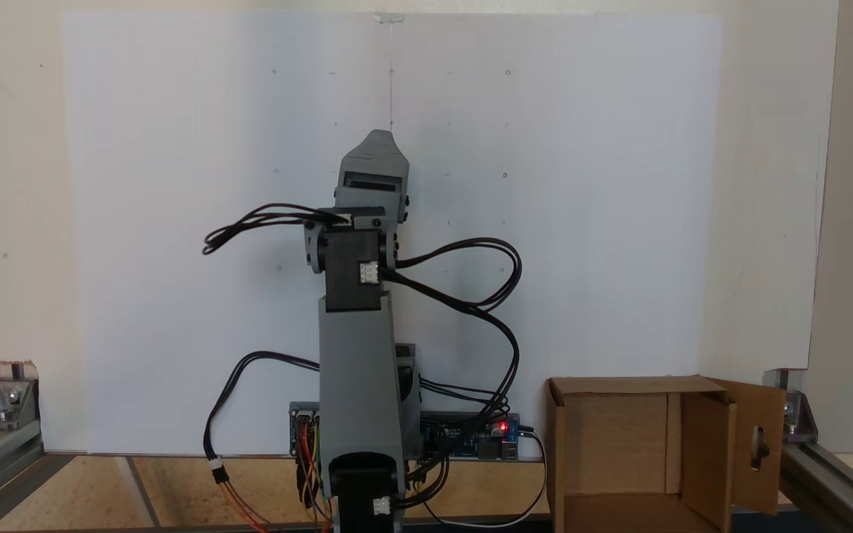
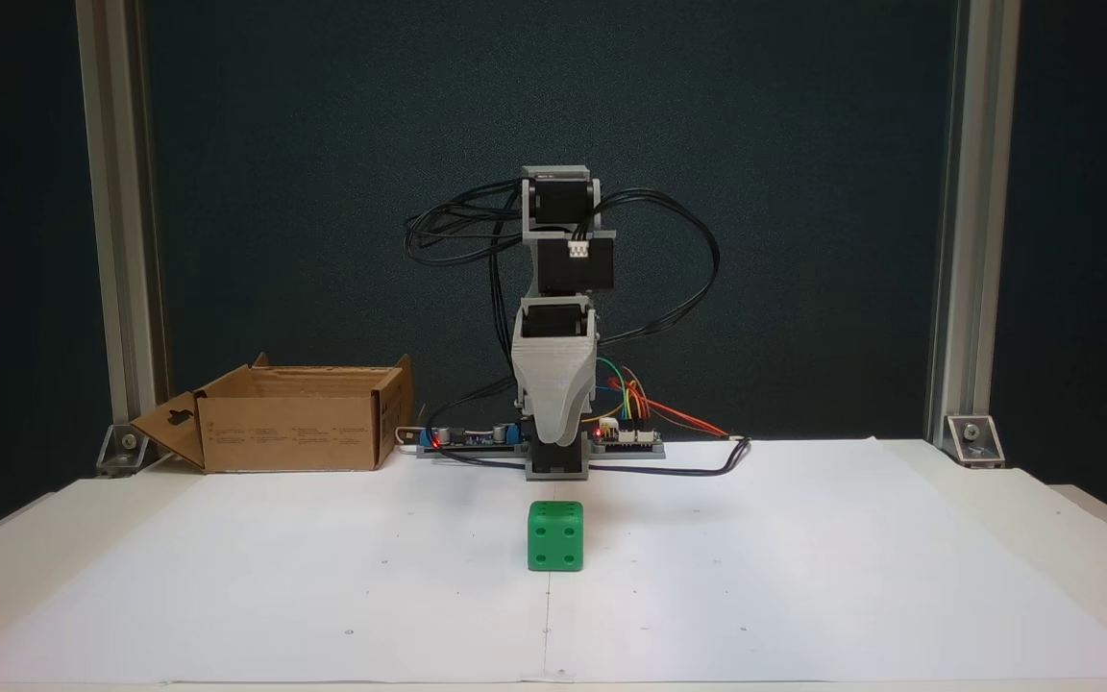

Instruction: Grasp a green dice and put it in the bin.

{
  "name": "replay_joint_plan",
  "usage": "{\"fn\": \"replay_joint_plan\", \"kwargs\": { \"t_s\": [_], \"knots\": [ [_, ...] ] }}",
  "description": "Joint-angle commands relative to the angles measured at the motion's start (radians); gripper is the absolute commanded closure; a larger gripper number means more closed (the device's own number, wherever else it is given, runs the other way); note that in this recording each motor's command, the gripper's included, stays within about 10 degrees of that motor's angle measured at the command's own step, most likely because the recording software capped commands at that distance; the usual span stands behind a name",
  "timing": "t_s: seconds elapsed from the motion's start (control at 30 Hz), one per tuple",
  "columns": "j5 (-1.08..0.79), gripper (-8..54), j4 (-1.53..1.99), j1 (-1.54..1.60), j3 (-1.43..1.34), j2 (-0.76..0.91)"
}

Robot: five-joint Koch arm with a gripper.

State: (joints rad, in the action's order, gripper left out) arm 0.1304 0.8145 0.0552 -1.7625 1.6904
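Nearest, small green hard-plastic cube dice [image 2: 554, 536] on white desk [image 2: 803, 577]: likely light, rigid, slick; pinch opposite flat faces; pincer [image 2: 554, 459] state unreadable.

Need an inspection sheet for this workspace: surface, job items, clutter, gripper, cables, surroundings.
Surface: white paper sheet covering the table, flat.
Job's things: green dice resting on the sheet in front of the arm, untouched; cardboard box open, at the left in the front-facing fixed view, one flap with a cutout.
Clutter: nothing seen.
Gripper: gripper points down above the dice; fingers overlap, state unclear.
Cables: black loops hang off the arm; coloured wires run to the circuit boards.
Surroundings: aluminium frame posts, dark backdrop.
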Motion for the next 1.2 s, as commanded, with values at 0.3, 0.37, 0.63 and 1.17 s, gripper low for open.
{"fn": "replay_joint_plan", "kwargs": {
  "t_s": [0.3,0.37,0.63,1.17],
  "knots": [
    [0.023,2.5,-0.037,-0.046,0.02,-0.04],
    [0.021,2.5,-0.038,-0.043,0.003,-0.04],
    [0.017,2.5,-0.043,-0.028,-0.018,-0.057],
    [-0.029,2.5,-0.067,0.011,-0.048,-0.094]
  ]
}}
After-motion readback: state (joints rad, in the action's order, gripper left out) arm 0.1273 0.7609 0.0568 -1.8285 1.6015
